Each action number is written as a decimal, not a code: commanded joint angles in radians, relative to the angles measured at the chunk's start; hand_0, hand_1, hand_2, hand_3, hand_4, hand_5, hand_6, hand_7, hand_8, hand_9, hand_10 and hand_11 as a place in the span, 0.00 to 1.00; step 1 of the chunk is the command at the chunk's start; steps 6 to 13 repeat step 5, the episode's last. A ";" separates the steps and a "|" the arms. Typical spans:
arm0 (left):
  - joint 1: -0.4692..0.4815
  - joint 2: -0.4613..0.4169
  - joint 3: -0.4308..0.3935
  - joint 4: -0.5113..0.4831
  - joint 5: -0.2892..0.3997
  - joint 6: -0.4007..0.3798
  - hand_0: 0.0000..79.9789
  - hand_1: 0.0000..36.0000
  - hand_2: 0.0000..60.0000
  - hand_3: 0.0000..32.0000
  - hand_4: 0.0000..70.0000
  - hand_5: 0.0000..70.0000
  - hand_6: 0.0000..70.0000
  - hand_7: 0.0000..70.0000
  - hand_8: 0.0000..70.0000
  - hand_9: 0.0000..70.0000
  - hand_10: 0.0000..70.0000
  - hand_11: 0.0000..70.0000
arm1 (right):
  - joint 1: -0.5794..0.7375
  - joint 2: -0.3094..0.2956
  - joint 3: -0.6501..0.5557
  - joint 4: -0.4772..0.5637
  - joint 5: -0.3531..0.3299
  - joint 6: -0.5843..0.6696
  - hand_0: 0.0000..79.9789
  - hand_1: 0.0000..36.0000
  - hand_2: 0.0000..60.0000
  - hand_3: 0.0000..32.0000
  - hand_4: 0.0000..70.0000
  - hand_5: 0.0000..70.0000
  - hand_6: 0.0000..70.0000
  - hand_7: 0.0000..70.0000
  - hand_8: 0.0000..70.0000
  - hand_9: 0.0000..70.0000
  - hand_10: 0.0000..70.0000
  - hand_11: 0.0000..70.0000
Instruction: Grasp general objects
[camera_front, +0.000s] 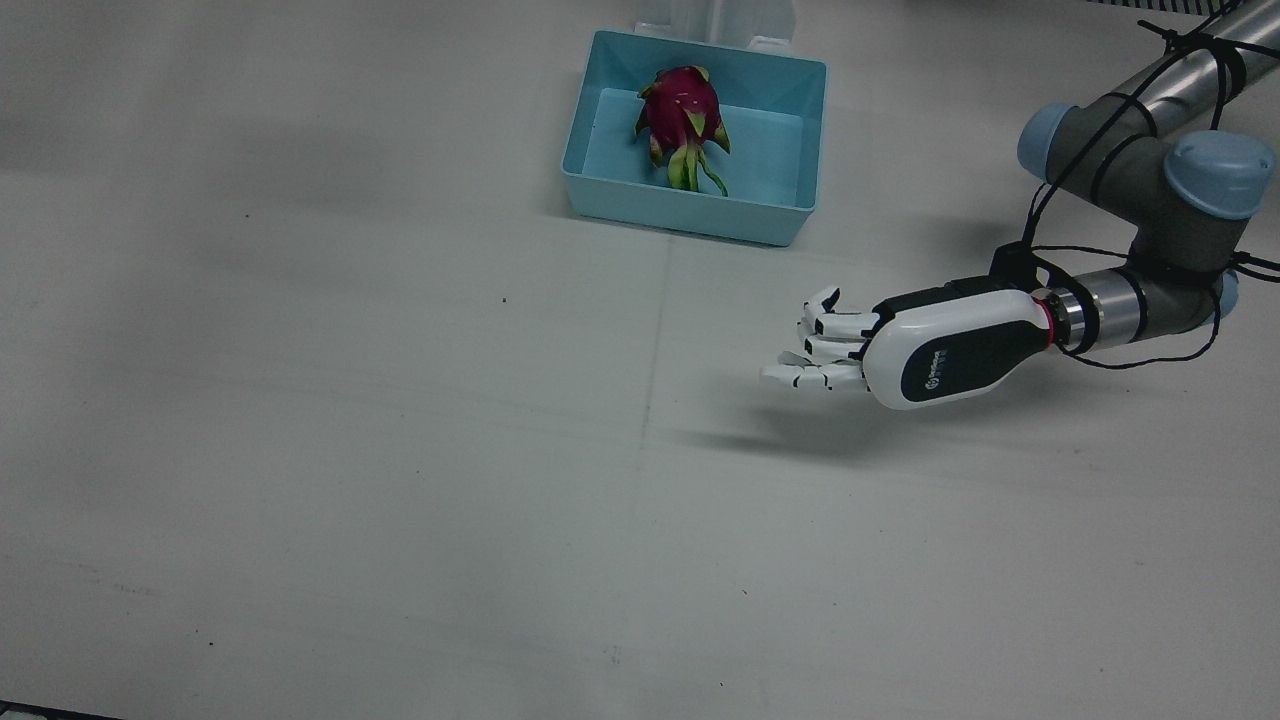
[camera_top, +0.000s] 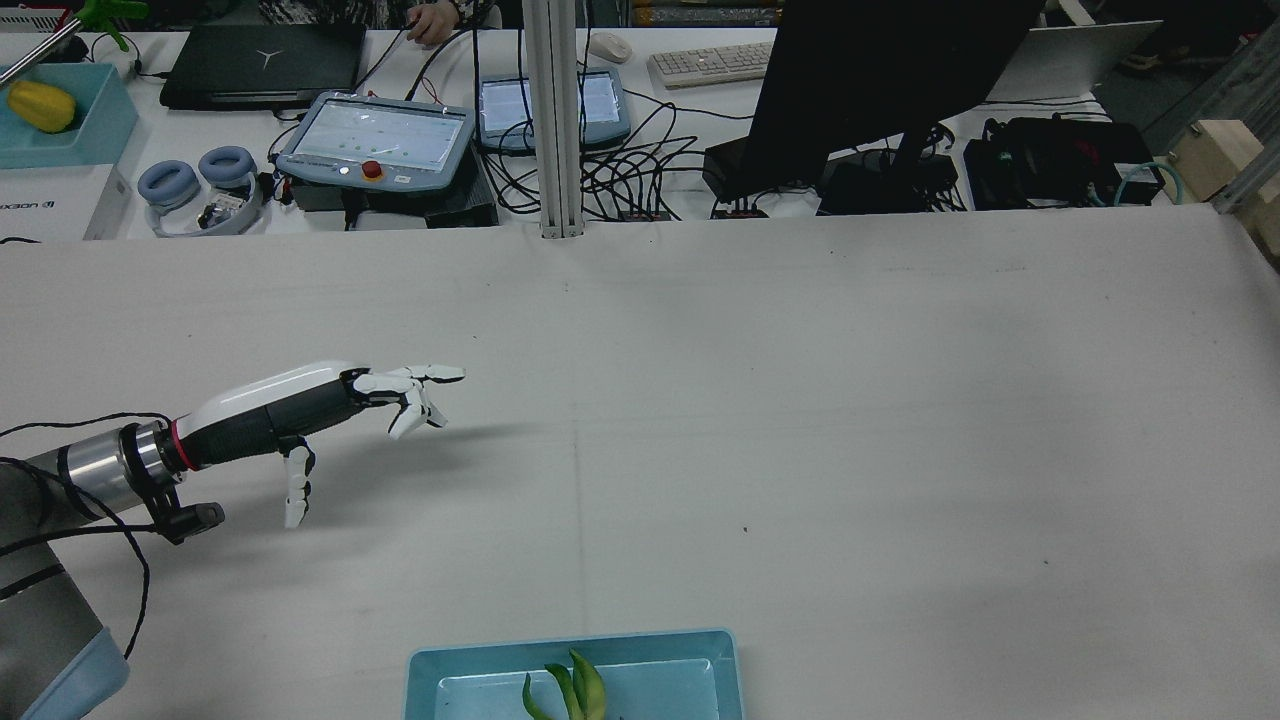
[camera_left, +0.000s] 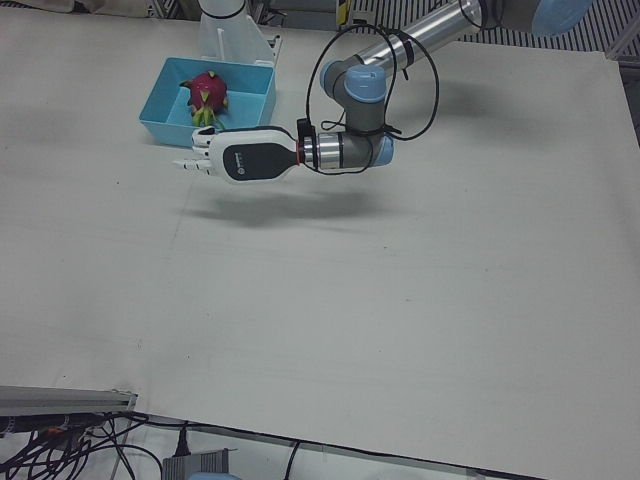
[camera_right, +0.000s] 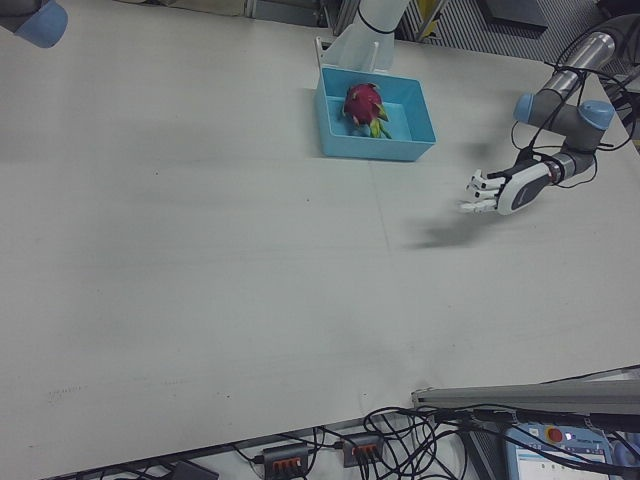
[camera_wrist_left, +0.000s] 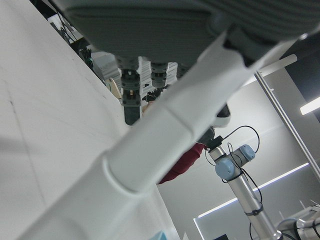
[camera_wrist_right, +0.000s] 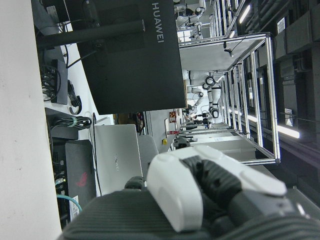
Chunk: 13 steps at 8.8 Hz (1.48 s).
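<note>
Resting in bin: dragon fruit

Rear view cuts the blue tray at the bottom edge; only the dragon fruit green tips show. Left hand view: fruit mostly hidden behind a finger, red sliver only. Right hand: only a close-up partial in its own camera, finger state unreadable. Right arm elbow clipped at the right-front corner.
</note>
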 joint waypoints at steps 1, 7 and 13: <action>-0.086 -0.017 0.150 0.061 -0.257 -0.022 1.00 1.00 1.00 0.00 0.25 1.00 0.47 1.00 0.08 0.24 0.13 0.27 | 0.000 0.000 0.000 0.000 0.000 0.000 0.00 0.00 0.00 0.00 0.00 0.00 0.00 0.00 0.00 0.00 0.00 0.00; -0.291 -0.011 0.271 0.024 -0.285 -0.073 1.00 1.00 1.00 0.00 0.64 1.00 0.85 1.00 0.16 0.27 0.30 0.51 | 0.000 0.000 0.000 0.000 0.000 0.000 0.00 0.00 0.00 0.00 0.00 0.00 0.00 0.00 0.00 0.00 0.00 0.00; -0.291 -0.011 0.271 0.024 -0.285 -0.073 1.00 1.00 1.00 0.00 0.64 1.00 0.85 1.00 0.16 0.27 0.30 0.51 | 0.000 0.000 0.000 0.000 0.000 0.000 0.00 0.00 0.00 0.00 0.00 0.00 0.00 0.00 0.00 0.00 0.00 0.00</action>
